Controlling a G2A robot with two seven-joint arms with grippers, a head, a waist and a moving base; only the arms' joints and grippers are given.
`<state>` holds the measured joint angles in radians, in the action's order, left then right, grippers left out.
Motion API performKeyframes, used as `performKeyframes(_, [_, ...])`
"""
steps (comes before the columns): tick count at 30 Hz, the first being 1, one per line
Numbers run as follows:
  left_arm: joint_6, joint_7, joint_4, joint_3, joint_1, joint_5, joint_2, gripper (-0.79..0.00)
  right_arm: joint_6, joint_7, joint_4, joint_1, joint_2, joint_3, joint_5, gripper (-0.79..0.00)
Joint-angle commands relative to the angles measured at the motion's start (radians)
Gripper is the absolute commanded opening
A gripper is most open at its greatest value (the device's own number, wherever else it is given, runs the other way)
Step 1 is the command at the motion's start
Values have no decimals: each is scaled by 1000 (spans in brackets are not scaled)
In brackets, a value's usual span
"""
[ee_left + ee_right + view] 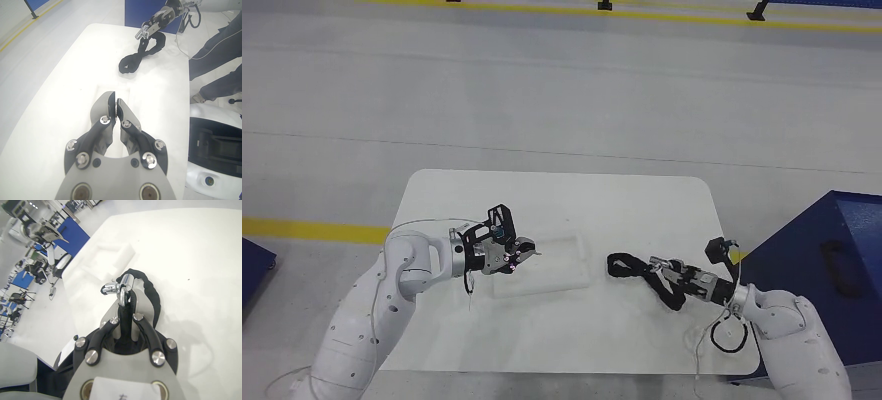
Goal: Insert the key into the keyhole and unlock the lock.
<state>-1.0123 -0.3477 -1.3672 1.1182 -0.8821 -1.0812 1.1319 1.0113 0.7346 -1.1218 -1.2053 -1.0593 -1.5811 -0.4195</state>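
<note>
My left gripper (529, 252) (115, 100) hovers over a white foam tray (560, 272) (124, 91), shut on a thin metal key (115, 110) held edge-on between its pads. The lock is a black sleeved chain (625, 266) (144, 55) (154, 298) with a silver lock head (140, 34) (121, 285). My right gripper (664, 270) (148, 30) (128, 297) is shut on the chain just behind the head and holds the head raised above the table, pointing towards the left gripper. The chain's loop rests on the table to the right of the tray.
The white table (542, 195) has rounded corners, with bare surface behind both grippers. A blue cabinet (832, 250) stands close to the table's right edge, beside my right arm. A loose cable (729, 338) hangs near the right wrist.
</note>
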Motion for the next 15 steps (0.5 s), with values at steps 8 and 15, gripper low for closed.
performKeyframes(8, [0, 0, 0, 0, 0, 0, 0, -785, 1, -63, -53, -24, -4, 11, 66, -785])
performKeyframes(15, [0, 0, 0, 0, 0, 0, 0, -785, 1, -145, -179, -93, 18, -25, 412, -785])
